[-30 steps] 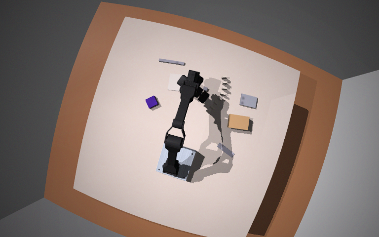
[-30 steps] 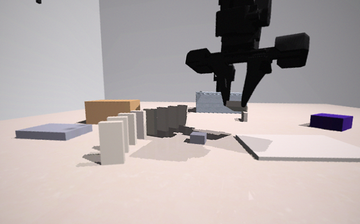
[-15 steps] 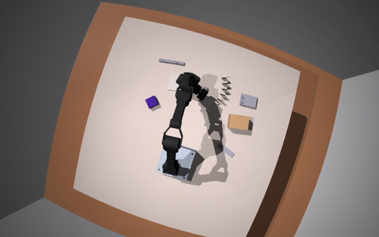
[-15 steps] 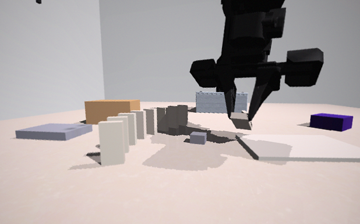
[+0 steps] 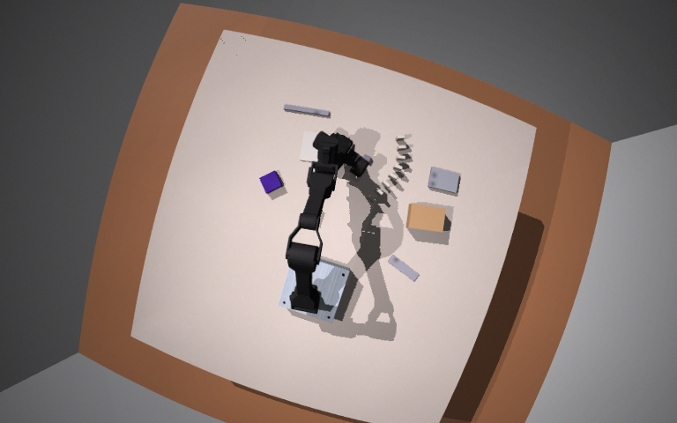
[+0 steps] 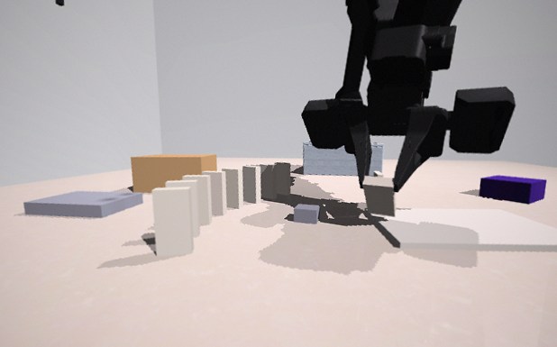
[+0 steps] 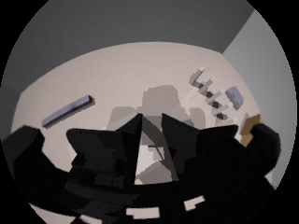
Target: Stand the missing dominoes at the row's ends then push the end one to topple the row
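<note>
Several pale dominoes (image 5: pixel 400 147) (image 6: pixel 175 227) (image 7: pixel 197 76) stand upright in a curved row, right of the arm in the top view. My gripper (image 6: pixel 381 183) (image 7: pixel 150 117) is shut on a domino (image 6: pixel 379 198) (image 7: pixel 150 134). It holds the domino slightly tilted above the table, near the white plate's edge and apart from the row. The fingertips are hidden under the arm in the top view. A small pale piece (image 6: pixel 378 174), seemingly a loose domino, shows partly behind the fingers; the arm hides it in the top view.
A white plate (image 5: pixel 308 147) (image 6: pixel 498 229) lies under the arm. A small grey block (image 5: pixel 367 159) (image 6: pixel 306 213) lies between gripper and row. A grey slab (image 5: pixel 445 181) (image 6: pixel 73 202) and orange box (image 5: pixel 427 217) (image 6: pixel 168 172) lie beyond the row. Also present: purple block (image 5: pixel 271 181) (image 6: pixel 504 188), grey bars (image 5: pixel 306 110) (image 5: pixel 403 268).
</note>
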